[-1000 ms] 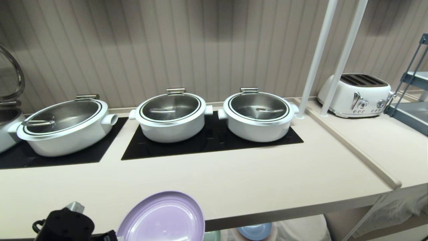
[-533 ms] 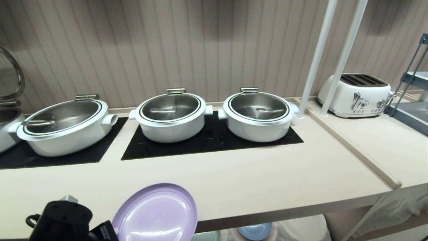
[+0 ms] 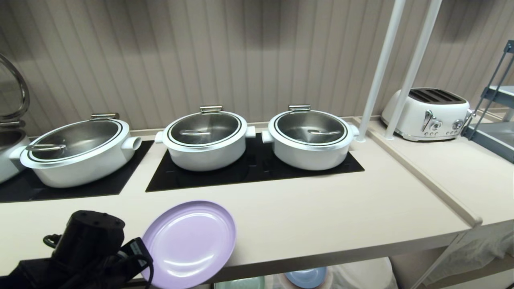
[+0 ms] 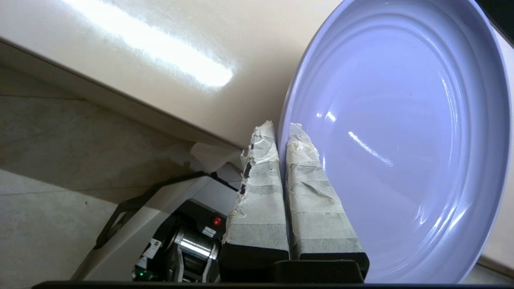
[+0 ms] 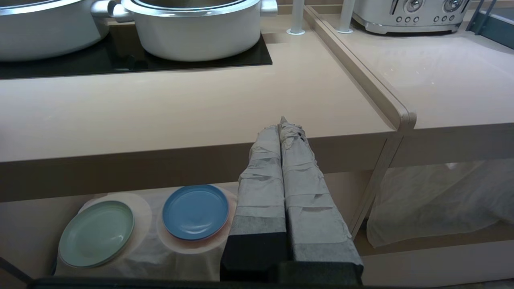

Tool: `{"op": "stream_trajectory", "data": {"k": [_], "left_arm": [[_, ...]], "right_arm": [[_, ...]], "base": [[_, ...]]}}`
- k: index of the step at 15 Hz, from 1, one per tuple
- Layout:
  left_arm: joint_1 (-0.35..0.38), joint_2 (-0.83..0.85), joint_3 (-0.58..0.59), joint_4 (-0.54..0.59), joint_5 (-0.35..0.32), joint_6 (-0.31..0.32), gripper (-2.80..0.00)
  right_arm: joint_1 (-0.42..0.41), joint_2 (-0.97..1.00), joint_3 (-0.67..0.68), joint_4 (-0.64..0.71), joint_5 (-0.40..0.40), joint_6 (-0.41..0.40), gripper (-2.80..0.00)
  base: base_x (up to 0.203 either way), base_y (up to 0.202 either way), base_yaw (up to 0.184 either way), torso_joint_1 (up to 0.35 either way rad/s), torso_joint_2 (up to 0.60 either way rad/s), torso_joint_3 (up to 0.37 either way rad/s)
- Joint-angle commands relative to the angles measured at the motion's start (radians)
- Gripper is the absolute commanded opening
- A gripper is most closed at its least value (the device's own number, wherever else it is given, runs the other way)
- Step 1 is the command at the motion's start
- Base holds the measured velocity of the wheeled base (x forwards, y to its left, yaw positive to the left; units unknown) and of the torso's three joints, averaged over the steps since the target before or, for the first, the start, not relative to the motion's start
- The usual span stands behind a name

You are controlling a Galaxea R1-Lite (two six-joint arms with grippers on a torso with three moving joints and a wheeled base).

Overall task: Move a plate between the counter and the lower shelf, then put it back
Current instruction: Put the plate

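The lavender plate (image 3: 188, 243) hangs slightly tilted over the front edge of the beige counter (image 3: 321, 216), its near part past the edge. My left gripper (image 4: 281, 128) is shut on the plate's (image 4: 401, 132) left rim, one taped finger on each face. My left arm (image 3: 88, 245) shows at the lower left. Whether the plate touches the counter I cannot tell. My right gripper (image 5: 281, 122) is shut on nothing, parked in front of the counter edge above the lower shelf (image 5: 28, 224).
Three white pots (image 3: 204, 140) with steel lids stand on black cooktop panels at the back. A white toaster (image 3: 427, 114) and two white poles (image 3: 377, 72) are at the right. A blue plate (image 5: 195, 211) and a green plate (image 5: 96, 233) lie on the shelf's white cloth.
My left arm has lifted the plate and carried it forward a little, farther in over the worktop. The right arm has kept still.
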Motion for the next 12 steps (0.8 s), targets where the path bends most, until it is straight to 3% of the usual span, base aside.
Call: {"op": "stream_trajectory", "data": {"k": [1, 7, 12], "left_arm": [[0.039, 0.078, -0.037, -0.003, 0.003, -0.005, -2.8], [0.218, 0.225, -0.106, -0.01, -0.001, -0.001, -2.8], [0.239, 0.328, -0.163, -0.016, -0.022, -0.032, -2.8]], "right_arm": [[-0.002, 0.0, 0.0, -0.001, 0.0, 0.0, -2.8], [-0.001, 0.0, 0.0, 0.0, 0.001, 0.0, -2.8], [-0.002, 0.0, 0.0, 0.0, -0.001, 0.0, -2.8]], "base": [[0.0, 0.0, 0.0, 0.0, 0.0, 0.0], [0.0, 0.0, 0.0, 0.0, 0.0, 0.0], [0.0, 0.0, 0.0, 0.0, 0.0, 0.0]]}}
